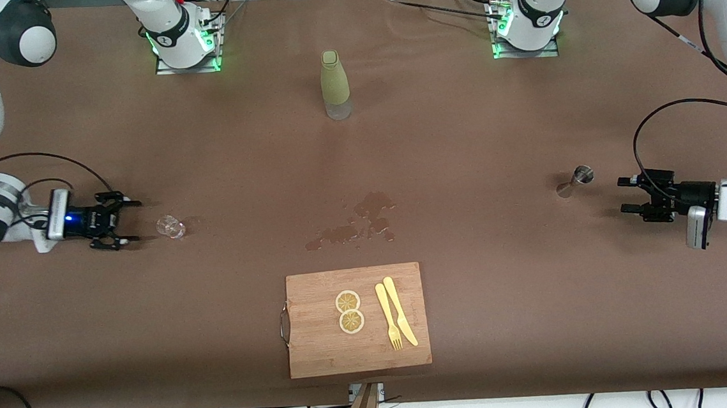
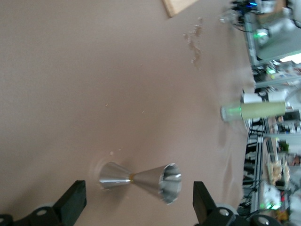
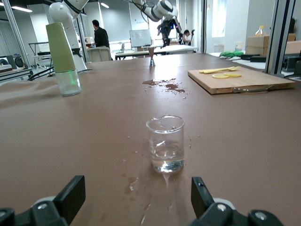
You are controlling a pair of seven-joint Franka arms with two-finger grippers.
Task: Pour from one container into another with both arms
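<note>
Right wrist view gave us the plainest look at the glass beaker (image 3: 165, 143): small, clear, thin-walled, with a pour lip and only a little liquid at the bottom. We judged it light, brittle and slick, so it wanted a gentle grip across the middle of its wall, below the rim. It stood on the brown table (image 1: 499, 124) toward the right arm's end, just ahead of the right gripper (image 1: 123, 222), whose jaws were spread wide and empty, apart from the glass.

In the left wrist view the metal jigger (image 2: 141, 181) showed as two polished cones joined at a narrow waist with a thin gold band. We reckoned it stiff, light and slippery, its waist the surest place to pinch. It stood upright toward the left arm's end, with the left gripper (image 1: 628, 195) high beside it, jaws wide, touching nothing.

A wet spill (image 1: 355, 224) stained the table between the two vessels. A green bottle (image 1: 335, 84) stood farther from the front camera; a cutting board (image 1: 355, 320) with lemon slices (image 1: 349, 311), fork (image 1: 388, 317) and knife (image 1: 400, 310) lay nearer.
</note>
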